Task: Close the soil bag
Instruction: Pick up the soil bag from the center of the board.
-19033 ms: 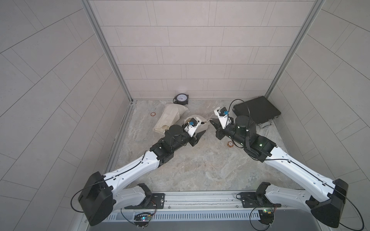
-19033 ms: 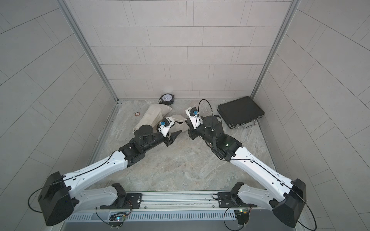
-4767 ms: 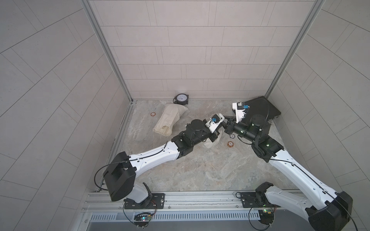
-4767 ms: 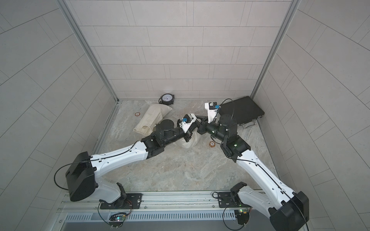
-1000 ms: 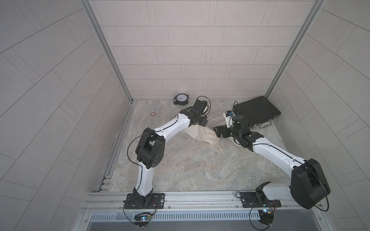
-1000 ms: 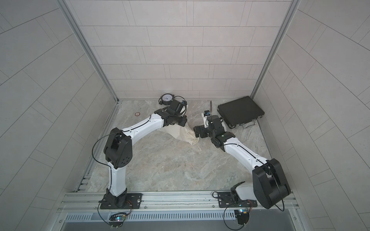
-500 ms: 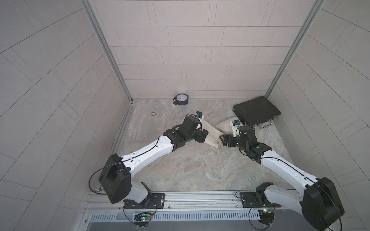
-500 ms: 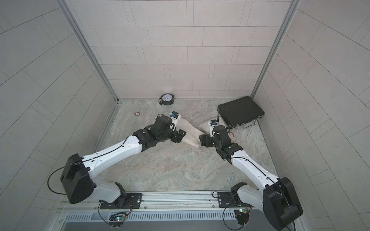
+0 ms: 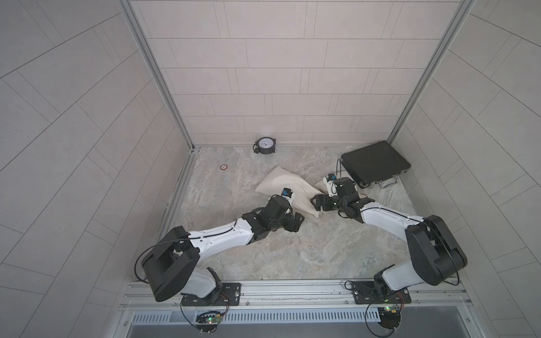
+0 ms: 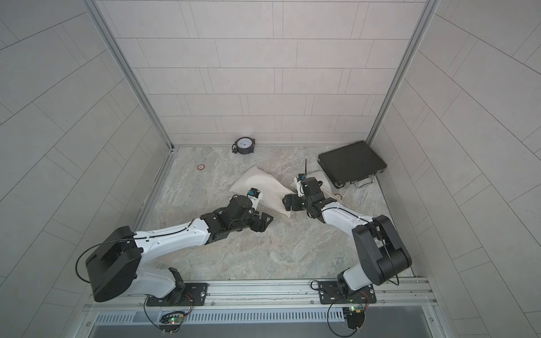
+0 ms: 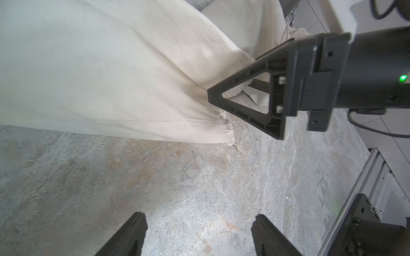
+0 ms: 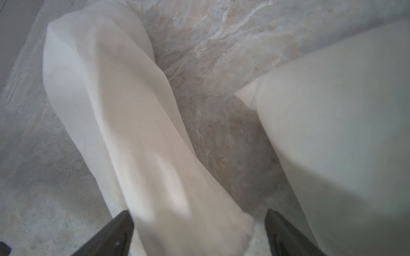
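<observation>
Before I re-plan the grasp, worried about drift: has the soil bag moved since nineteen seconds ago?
Yes. The soil bag has shifted away from the copper ring, past the gauge, toward the black case.

- My right gripper (image 12: 199, 228) stands spread, with the narrow end of the soil bag (image 12: 124, 115) between its jaws.
- Another cream cloth mass (image 12: 343, 133) lies beside it, bare marble surface (image 12: 210, 55) between.

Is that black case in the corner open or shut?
Shut. The black case lies flat, lid down on its base, no gap showing along the edge by its handle.
</observation>
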